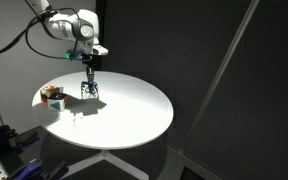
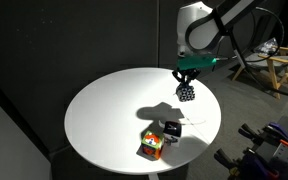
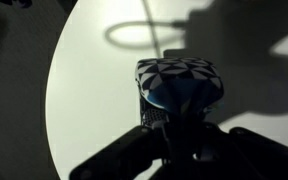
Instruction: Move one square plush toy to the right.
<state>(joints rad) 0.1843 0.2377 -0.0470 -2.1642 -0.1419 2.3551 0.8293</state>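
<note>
The square plush toy is a small soft cube with a blue, white and black pattern. My gripper is shut on it and holds it just above the round white table. In the wrist view the plush toy fills the middle, clamped between the dark fingers of the gripper. Its shadow falls on the table below.
A red, green and yellow multicoloured cube rests near the table's edge, with a small white-and-black object beside it. A dark wall stands along part of the table. Equipment stands beyond the table.
</note>
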